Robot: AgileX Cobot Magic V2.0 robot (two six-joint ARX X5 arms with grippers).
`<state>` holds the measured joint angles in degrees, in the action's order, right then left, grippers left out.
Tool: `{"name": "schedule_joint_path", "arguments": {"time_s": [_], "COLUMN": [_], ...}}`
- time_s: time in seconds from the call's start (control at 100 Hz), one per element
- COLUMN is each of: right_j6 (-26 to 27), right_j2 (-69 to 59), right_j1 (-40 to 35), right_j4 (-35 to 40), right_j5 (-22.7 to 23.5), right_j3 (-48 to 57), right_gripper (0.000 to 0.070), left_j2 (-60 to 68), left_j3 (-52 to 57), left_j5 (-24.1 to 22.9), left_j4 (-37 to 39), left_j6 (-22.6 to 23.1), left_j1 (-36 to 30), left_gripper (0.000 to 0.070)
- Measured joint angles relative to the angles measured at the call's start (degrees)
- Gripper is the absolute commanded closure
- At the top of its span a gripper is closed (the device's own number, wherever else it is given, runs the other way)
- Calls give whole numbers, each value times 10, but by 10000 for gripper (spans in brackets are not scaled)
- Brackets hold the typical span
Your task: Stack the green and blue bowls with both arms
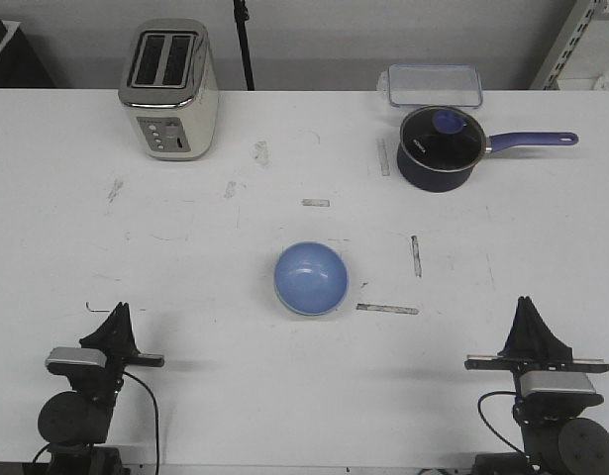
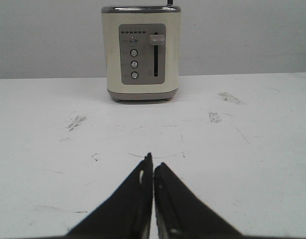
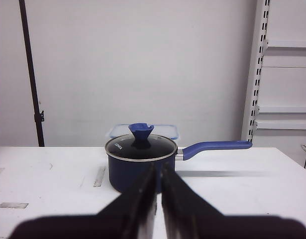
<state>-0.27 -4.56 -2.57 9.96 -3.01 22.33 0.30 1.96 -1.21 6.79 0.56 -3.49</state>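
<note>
Both claws, left gripper (image 1: 119, 309) and right gripper (image 1: 528, 302), closed and empty at frame bottom; blue bowl (image 1: 311, 278) sits centre, not stacked on anything, and I stay parked.

My front camera looks down from high over the white table (image 1: 284, 396), taking in both my arms at its near edge, while my left wrist camera sits low facing the far toaster (image 2: 141, 52) and my right wrist camera faces the far saucepan (image 3: 140, 162), both shared with the front view.
</note>
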Motion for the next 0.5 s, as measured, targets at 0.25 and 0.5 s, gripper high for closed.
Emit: {"name": "schedule_joint_path", "arguments": {"time_s": [0.25,0.5], "right_j6": [0,0], "right_j2": [2,18], "right_j1": [0,-20], "right_j4": [23,-1], "right_j5": [11,16], "right_j3": [-3,-79], "right_gripper": [693,693], "left_j2": [0,0], "left_j3": [0,0], "left_j5": [0,0], "left_j4": [0,0], "left_j6": [0,0], "left_j1": [0,0], "left_gripper": [698,698]}}
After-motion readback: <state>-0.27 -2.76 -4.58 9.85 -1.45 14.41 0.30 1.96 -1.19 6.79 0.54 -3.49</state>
